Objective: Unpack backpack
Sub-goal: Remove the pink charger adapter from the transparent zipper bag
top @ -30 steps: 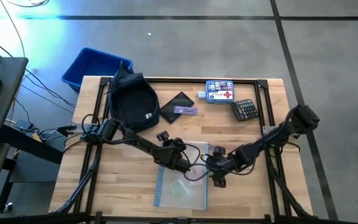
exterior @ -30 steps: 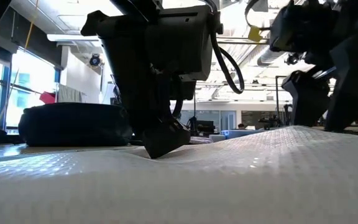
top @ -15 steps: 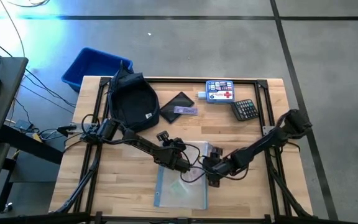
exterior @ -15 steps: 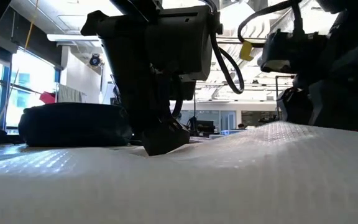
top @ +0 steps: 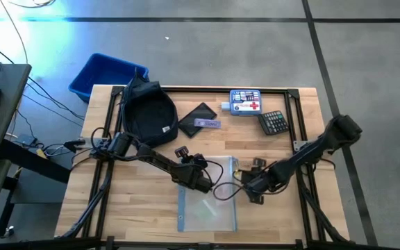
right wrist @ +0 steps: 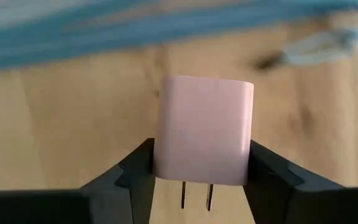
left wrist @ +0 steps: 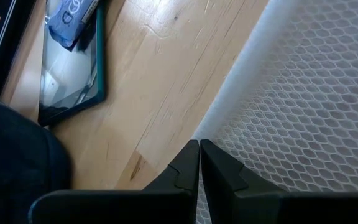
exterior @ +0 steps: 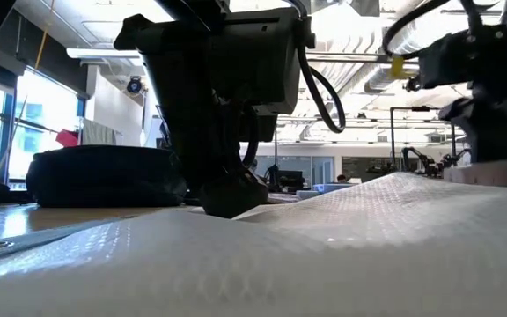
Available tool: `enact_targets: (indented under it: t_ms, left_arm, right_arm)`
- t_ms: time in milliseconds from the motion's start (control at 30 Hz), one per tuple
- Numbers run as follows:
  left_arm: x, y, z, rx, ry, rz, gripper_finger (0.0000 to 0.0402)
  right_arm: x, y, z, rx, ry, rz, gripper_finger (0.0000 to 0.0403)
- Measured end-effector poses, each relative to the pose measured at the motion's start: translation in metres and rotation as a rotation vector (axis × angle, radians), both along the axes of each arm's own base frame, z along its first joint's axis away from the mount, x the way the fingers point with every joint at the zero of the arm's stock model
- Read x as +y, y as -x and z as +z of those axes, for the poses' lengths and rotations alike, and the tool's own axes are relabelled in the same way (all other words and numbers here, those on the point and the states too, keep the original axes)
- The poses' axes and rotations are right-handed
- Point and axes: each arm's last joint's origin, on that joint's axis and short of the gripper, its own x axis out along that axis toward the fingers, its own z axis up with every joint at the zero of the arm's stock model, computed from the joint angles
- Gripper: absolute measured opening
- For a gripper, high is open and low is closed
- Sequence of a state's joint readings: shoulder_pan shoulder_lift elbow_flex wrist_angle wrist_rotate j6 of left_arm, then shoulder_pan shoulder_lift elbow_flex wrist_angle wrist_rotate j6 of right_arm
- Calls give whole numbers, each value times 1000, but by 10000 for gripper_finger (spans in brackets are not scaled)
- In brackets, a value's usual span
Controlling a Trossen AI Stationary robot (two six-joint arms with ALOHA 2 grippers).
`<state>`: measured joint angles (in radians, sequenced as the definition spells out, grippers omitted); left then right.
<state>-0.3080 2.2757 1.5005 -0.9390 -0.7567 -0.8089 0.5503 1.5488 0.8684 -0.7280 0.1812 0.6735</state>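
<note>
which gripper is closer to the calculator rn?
Right. The right gripper sits just below the calculator, holding a pale pink charger; the left gripper is farther away, on the clear pouch.

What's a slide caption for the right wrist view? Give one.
Right gripper clamps a pale pink plug-in charger, prongs showing, above the wooden table.

Dark navy soft fabric backpack (top: 146,112) w/ small white logo. Bright blue rigid plastic bin (top: 105,73). Light wood plank table (top: 290,215), black frame. Clear plastic zip pouch (top: 205,206) w/ honeycomb texture & blue edge. Pale pink square charger plug (right wrist: 204,130) btwn black fingers (right wrist: 132,171). Black calculator (top: 274,122).
</note>
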Motion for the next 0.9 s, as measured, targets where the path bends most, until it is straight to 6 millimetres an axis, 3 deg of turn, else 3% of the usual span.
enact_targets:
  t_ms: [133, 233, 367, 500, 667, 800, 900]
  left_arm:
    - [-1, 1, 2, 11, 6, -5, 0]
    - [-6, 4, 11, 75, 32, -22, 0]
    - [-26, 11, 27, 129, 60, -4, 0]
    - [-45, 17, 47, 101, 12, -16, 0]
    - [-56, 24, 51, 64, -88, -44, 0]
    - [-56, 24, 52, 51, -108, -45, 0]
    - [-53, 22, 52, 44, -108, -37, 0]
  right_arm:
    - [-19, 4, 21, -93, 111, -65, 171]
    - [-44, -9, 27, -136, 137, -86, 171]
    - [-93, -37, 28, -219, 191, -125, 171]
    - [-155, -66, 23, -353, 222, -194, 171]
    - [-220, -86, 6, -501, 225, -275, 171]
    - [-249, -91, -8, -552, 219, -332, 175]
    - [-259, -90, -16, -539, 226, -364, 236]
